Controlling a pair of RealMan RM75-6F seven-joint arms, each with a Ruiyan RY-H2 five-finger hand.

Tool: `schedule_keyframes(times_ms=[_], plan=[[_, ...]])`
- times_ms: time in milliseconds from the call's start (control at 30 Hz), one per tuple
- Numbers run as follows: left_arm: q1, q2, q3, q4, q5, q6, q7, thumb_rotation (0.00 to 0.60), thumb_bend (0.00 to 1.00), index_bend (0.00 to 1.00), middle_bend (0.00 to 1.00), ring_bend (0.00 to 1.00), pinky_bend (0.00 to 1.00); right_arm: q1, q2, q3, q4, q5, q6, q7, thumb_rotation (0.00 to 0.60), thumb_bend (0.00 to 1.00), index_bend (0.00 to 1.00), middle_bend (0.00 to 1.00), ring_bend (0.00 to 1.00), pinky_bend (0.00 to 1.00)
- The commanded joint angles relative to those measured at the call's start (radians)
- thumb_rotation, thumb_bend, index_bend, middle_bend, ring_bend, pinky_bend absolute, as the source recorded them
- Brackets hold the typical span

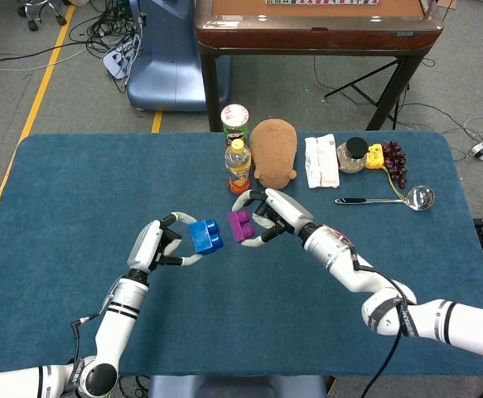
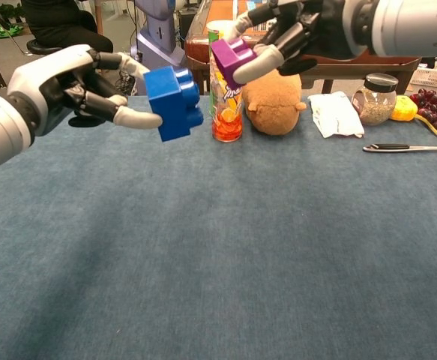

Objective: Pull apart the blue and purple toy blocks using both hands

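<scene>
The blue block [image 1: 205, 236] [image 2: 173, 101] and the purple block [image 1: 240, 225] [image 2: 231, 58] are apart, both held above the blue table [image 1: 67, 207], with a small gap between them. My left hand [image 1: 156, 242] [image 2: 72, 86] holds the blue block from its left side, fingers wrapped above and below it. My right hand [image 1: 274, 215] [image 2: 297, 37] pinches the purple block from the right. In the chest view the purple block sits higher than the blue one.
At the table's back stand an orange drink bottle [image 1: 238, 166] [image 2: 227, 112], a green can [image 1: 235, 123], a brown plush toy [image 1: 273, 152] [image 2: 275, 101], a white cloth [image 1: 321, 160], a jar [image 1: 351, 154], grapes [image 1: 395, 162] and a ladle [image 1: 390, 200].
</scene>
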Motion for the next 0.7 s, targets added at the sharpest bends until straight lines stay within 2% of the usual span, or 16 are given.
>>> schedule_keyframes(times_ms=[33,167,267,400,467,533,600,633,700], plan=[[0.006,0.018,0.023,0.014,-0.001,-0.012,0.023,0.600,0.00,0.64,1.00,1.00,1.00,-0.011,0.018,-0.026,0.002,-0.015,0.012,-0.039,0.600,0.00,0.68,1.00,1.00,1.00],[0.013,0.046,0.072,0.034,-0.009,-0.051,0.060,0.600,0.00,0.64,1.00,1.00,1.00,-0.008,0.039,-0.097,0.014,-0.027,0.035,-0.188,0.600,0.00,0.68,1.00,1.00,1.00],[0.009,0.064,0.116,0.054,-0.026,-0.100,0.098,0.600,0.00,0.64,1.00,1.00,1.00,0.005,0.040,-0.165,0.030,-0.022,0.062,-0.362,0.600,0.00,0.68,1.00,1.00,1.00],[0.001,0.053,0.159,0.097,-0.030,-0.142,0.136,0.600,0.01,0.63,1.00,1.00,1.00,0.023,0.002,-0.233,0.053,0.056,0.121,-0.579,0.600,0.00,0.68,1.00,1.00,1.00],[-0.005,0.050,0.170,0.109,-0.034,-0.161,0.151,0.600,0.01,0.62,1.00,1.00,1.00,0.033,-0.012,-0.250,0.058,0.099,0.135,-0.646,0.600,0.00,0.62,1.00,1.00,1.00],[-0.015,0.051,0.185,0.121,-0.041,-0.181,0.185,0.600,0.01,0.50,1.00,1.00,1.00,0.048,-0.020,-0.272,0.064,0.150,0.140,-0.716,0.600,0.00,0.43,1.00,0.99,1.00],[-0.022,0.052,0.194,0.126,-0.052,-0.188,0.219,0.600,0.01,0.26,1.00,1.00,1.00,0.062,-0.021,-0.287,0.064,0.192,0.147,-0.773,0.600,0.00,0.11,0.99,0.94,0.99],[-0.026,0.054,0.197,0.124,-0.066,-0.188,0.243,0.600,0.01,0.15,1.00,1.00,1.00,0.069,-0.019,-0.293,0.057,0.218,0.154,-0.801,0.600,0.00,0.05,0.98,0.93,0.99],[-0.028,0.057,0.195,0.117,-0.078,-0.183,0.259,0.600,0.01,0.03,1.00,1.00,1.00,0.074,-0.012,-0.296,0.043,0.243,0.161,-0.822,0.600,0.00,0.00,0.94,0.89,0.95]])
